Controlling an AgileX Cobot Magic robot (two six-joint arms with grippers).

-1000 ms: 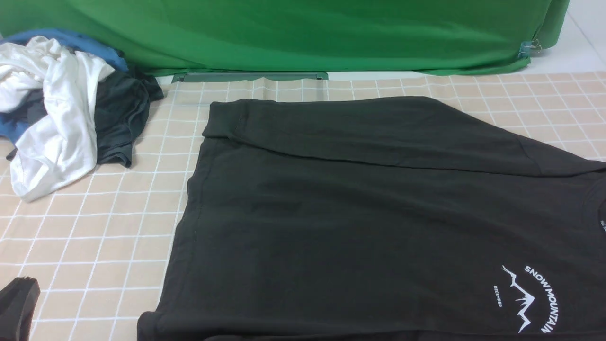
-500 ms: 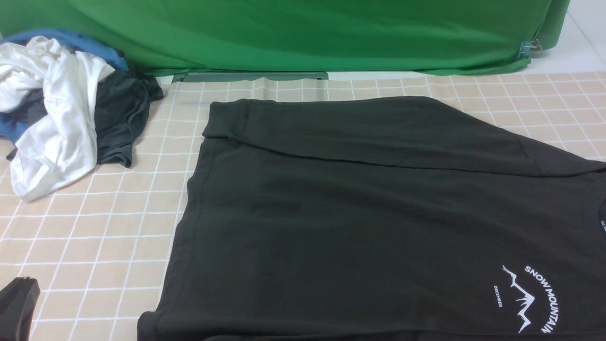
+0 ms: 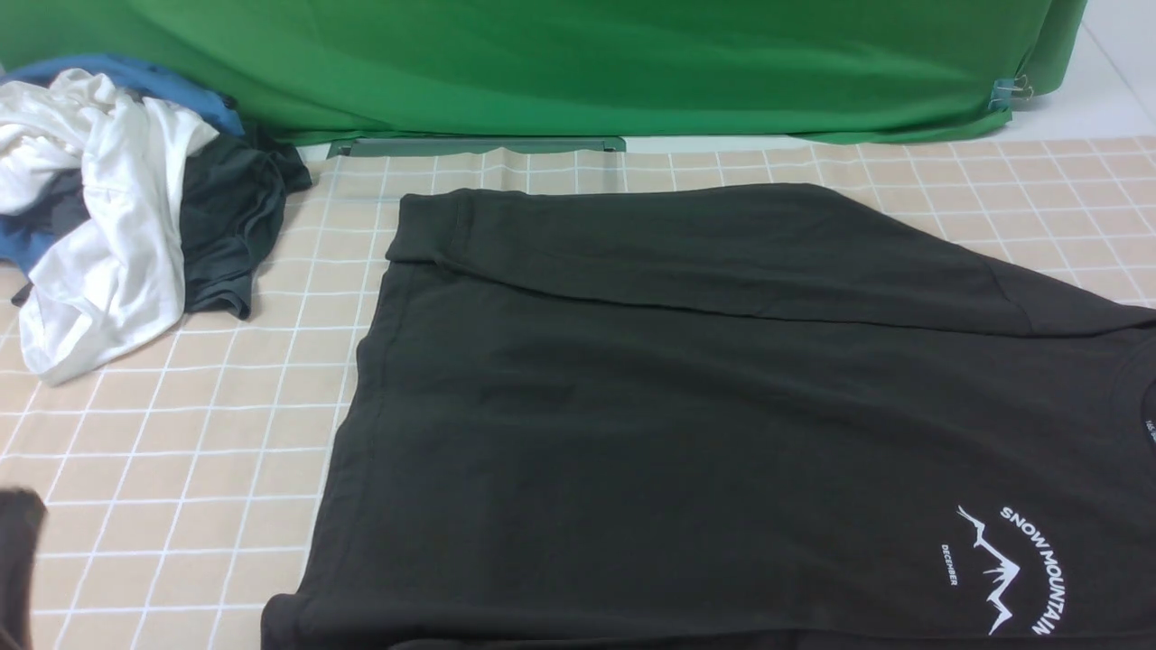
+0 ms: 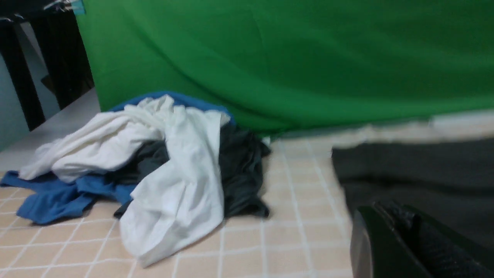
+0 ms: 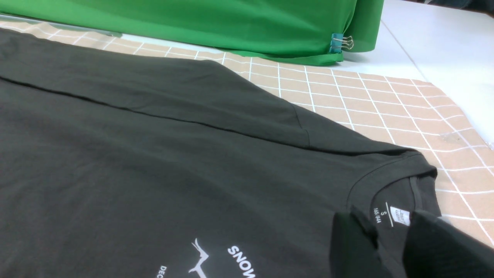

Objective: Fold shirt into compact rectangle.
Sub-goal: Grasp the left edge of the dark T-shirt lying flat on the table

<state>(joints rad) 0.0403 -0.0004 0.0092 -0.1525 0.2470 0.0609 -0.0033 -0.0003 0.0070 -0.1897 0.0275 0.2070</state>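
Note:
The charcoal-black shirt [image 3: 686, 406] lies flat on the checked tablecloth [image 3: 181, 433], its far side folded over along a long crease. Its white "SNOW MOUNTAIN" print [image 3: 1011, 564] is at the near right. In the right wrist view the shirt [image 5: 154, 154] fills the left and middle of the picture, and my right gripper [image 5: 389, 222] hangs open just above the collar and its size label [image 5: 389, 214], holding nothing. My left gripper [image 3: 16, 551] is a blurred dark shape at the near left edge, left of the shirt's hem. In the left wrist view both fingers show, shut together.
A heap of white, blue and dark grey garments [image 3: 117, 208] lies at the far left corner, also in the left wrist view [image 4: 154, 173]. A green backdrop [image 3: 578, 63] hangs behind the table, held by a binder clip [image 3: 1010, 88] at the right.
My left gripper has shifted up and to the left at the frame's edge and is now blurred. The shirt and the garment heap have not moved.

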